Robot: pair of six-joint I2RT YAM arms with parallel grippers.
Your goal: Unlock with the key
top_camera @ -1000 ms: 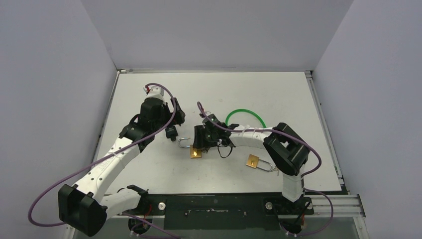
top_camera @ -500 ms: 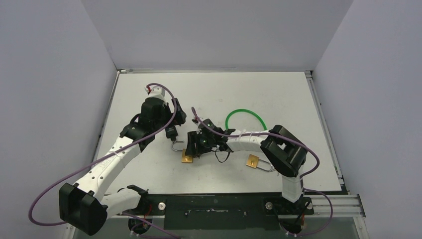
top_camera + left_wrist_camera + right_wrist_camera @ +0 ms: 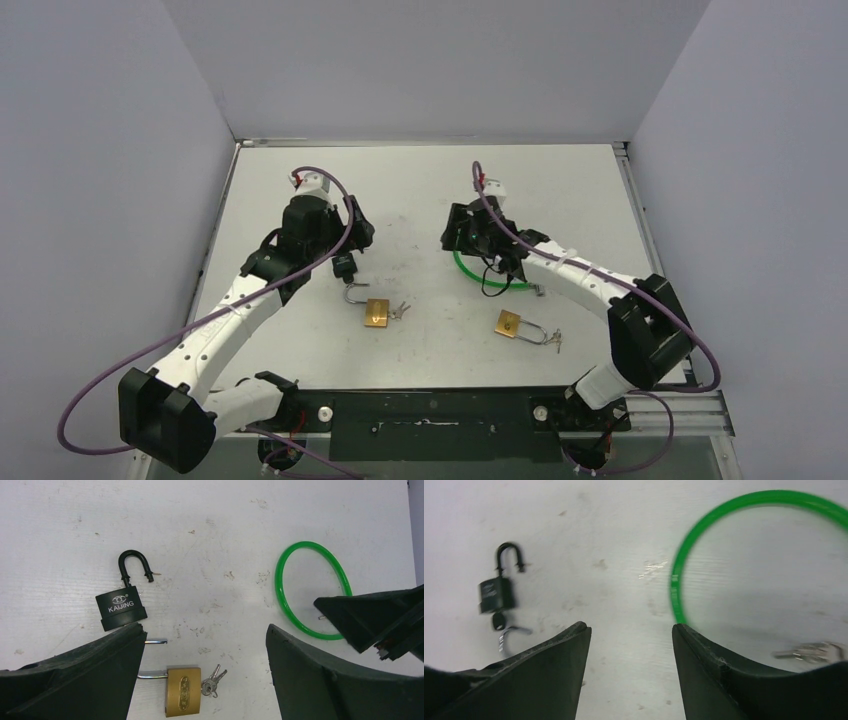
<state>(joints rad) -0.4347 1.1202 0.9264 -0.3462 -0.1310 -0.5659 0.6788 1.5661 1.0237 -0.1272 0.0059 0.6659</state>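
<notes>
A brass padlock (image 3: 377, 313) lies on the table with its shackle swung open and a bunch of keys (image 3: 400, 308) in its base. In the left wrist view the padlock (image 3: 183, 691) and keys (image 3: 212, 680) lie low between the fingers. My left gripper (image 3: 355, 232) (image 3: 206, 630) hovers over it, open and empty. My right gripper (image 3: 466, 232) (image 3: 630, 626) is open and empty beside the green ring (image 3: 492, 282) (image 3: 679, 580), well right of that padlock.
A black padlock (image 3: 345, 265) (image 3: 122, 607) (image 3: 498, 594) with an open shackle lies just beyond the brass one. A second brass padlock (image 3: 510, 324) with keys (image 3: 550, 338) lies front right. Loose keys (image 3: 809, 652) lie by the ring (image 3: 310, 590).
My right gripper has left the brass padlock, after shifting it slightly left, and swung back right to the green ring. The left arm has not moved.
</notes>
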